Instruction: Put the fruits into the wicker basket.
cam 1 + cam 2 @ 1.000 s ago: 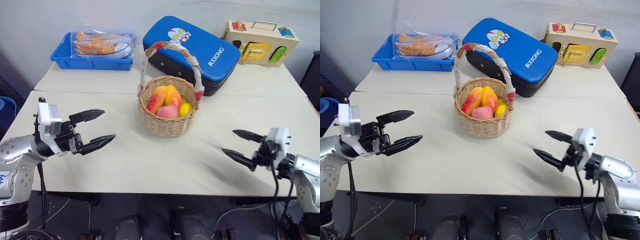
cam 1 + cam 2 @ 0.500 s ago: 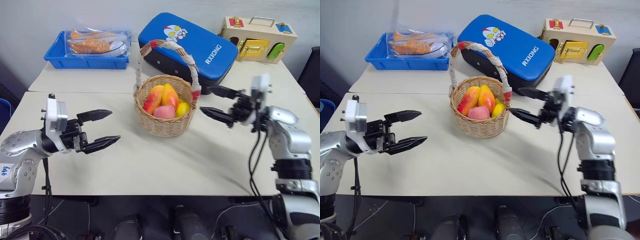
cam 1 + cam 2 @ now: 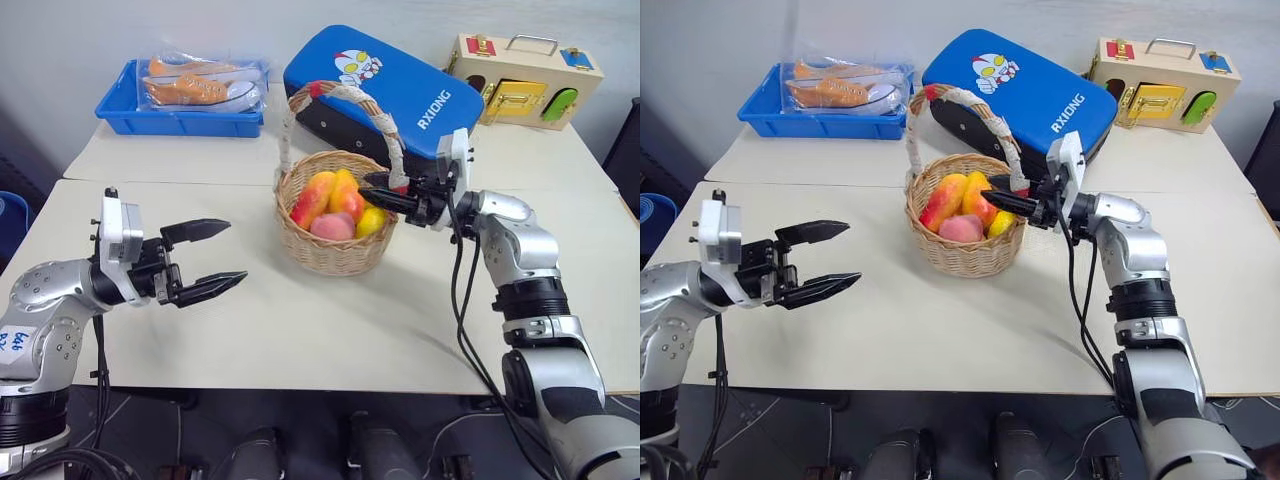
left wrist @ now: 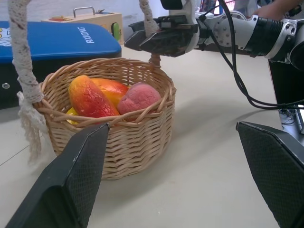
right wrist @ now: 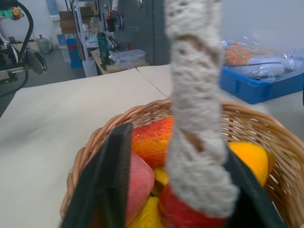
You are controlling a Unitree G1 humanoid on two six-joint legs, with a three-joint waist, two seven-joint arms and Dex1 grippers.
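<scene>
Left eye view: a round wicker basket (image 3: 335,240) with a tall white-wrapped handle (image 3: 385,125) sits at the centre of a pale table (image 3: 300,330). Inside it lie an elongated red-to-yellow mango (image 3: 312,198), a rounded mango (image 3: 347,190) and a pink peach (image 3: 331,227). At lower left the left gripper (image 3: 212,259) hangs above the table with fingers spread apart, grasping nothing. At centre right the right gripper (image 3: 385,195) is closing its fingers around the handle's lower end, by the basket rim. A blue tray (image 3: 180,120) sits at upper left, a blue case (image 3: 400,85) at top centre, a wooden latch box (image 3: 525,75) at upper right

Left wrist view: the basket fills the centre-left, fruits inside; the right gripper meets the handle at the top

Right wrist view: two black fingers (image 5: 111,175) flank the white handle at centre, fruits behind them in the basket
</scene>
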